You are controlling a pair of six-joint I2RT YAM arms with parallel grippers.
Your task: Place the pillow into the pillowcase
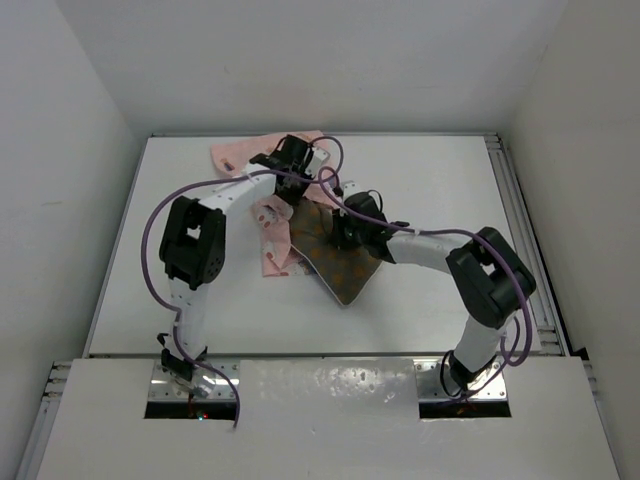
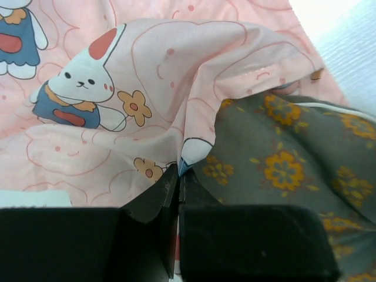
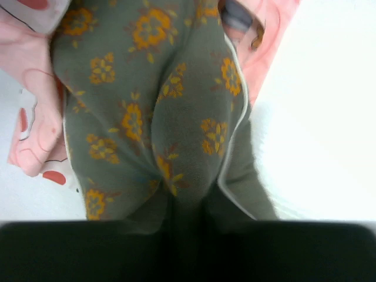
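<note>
white table (image 1: 430,200) fills most of the top view. both arms reach in over it. the left arm (image 1: 195,250) bends up and across to the far middle, and the right arm (image 1: 480,270) comes in from the right toward the centre. a purple cable (image 1: 160,215) loops beside the left arm.

next the pillowcase (image 1: 235,155), pink with a bunny print. it lies crumpled at the far middle of the table and trails down toward the centre on the left side of the pillow (image 1: 335,265). the pillow is brown with orange flowers. it lies flat near the table's centre, turned diagonally, with one corner pointing toward the arm bases. most of it is out in the open. in the left wrist view its far end sits under a raised pink hem. we cannot tell if that end is really inside the opening or just under a flap.

left gripper (image 2: 178,173) is at the pillowcase edge, right beside the pillow. its jaws are pressed fully together with a thin fold of pink cloth pinched at the tips.

right gripper (image 3: 188,205) is on the pillow. its jaws are partly closed, and brown fabric is bunched into a ridge running down between them, so it is clamped on the pillow. the fingers themselves are mostly lost in dark blur in the right wrist view.
</note>
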